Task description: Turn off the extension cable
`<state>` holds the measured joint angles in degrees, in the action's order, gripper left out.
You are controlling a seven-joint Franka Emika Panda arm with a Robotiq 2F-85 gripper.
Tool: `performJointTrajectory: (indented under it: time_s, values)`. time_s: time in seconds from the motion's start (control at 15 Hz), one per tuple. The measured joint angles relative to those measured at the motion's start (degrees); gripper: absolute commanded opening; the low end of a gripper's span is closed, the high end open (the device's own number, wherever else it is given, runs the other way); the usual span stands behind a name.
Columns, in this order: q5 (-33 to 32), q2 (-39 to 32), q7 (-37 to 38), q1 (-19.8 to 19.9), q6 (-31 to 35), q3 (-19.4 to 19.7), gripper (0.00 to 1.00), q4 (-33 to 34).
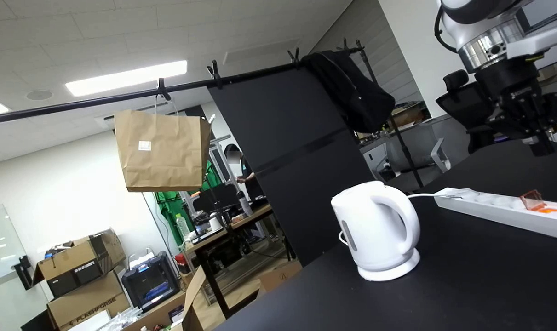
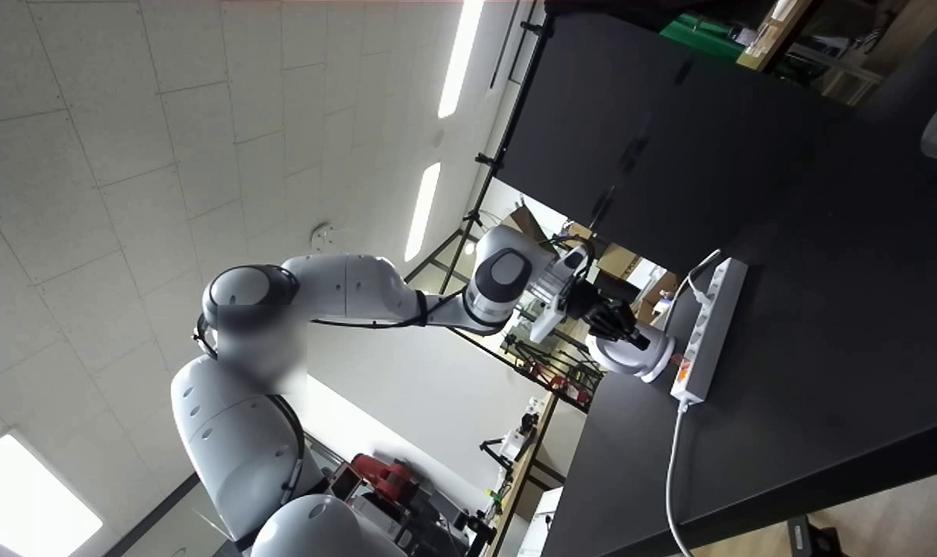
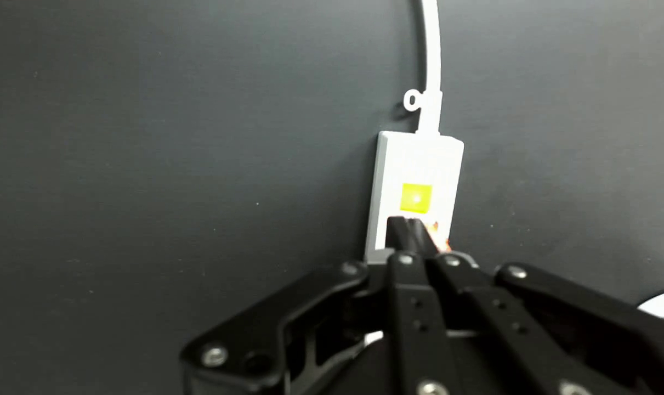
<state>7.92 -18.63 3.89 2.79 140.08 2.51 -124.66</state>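
Gripper [image 3: 411, 233]: was closed, empty; clearance unclear.
Power strip [image 1: 499, 210]: looked stiff, light, skid-prone.
Switch [image 3: 416, 198]: wrist-view twelve o'clock from gripper; wanted pressing.

The long white strip [image 1: 503, 211] lies flat on the black table [image 1: 467, 276]. Near one end I see its orange switch [image 1: 548, 210] (the see-through cover [image 1: 532, 201] stands tipped up), and from that same end a white cord [image 3: 432, 48] runs to the table's edge.

In both exterior views, on bench [image 1: 444, 294]: kettle [image 1: 375, 230] left of extension cable [image 1: 503, 212]. On extension cable, near its cord [image 2: 671, 472]: switch [image 1: 548, 210]. Above extension cable, apart: fingers [image 3: 397, 233]. Behind bench, beyond kettle: hanging backdrop [image 1: 301, 151].
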Motion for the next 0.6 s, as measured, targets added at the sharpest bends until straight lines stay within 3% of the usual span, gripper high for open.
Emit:
performJointTrajectory:
  time_s: [0.6]
  values:
    - [2.0,-2.7,-2.2,0.5,14.7,-0.7,0.0,-4.4]
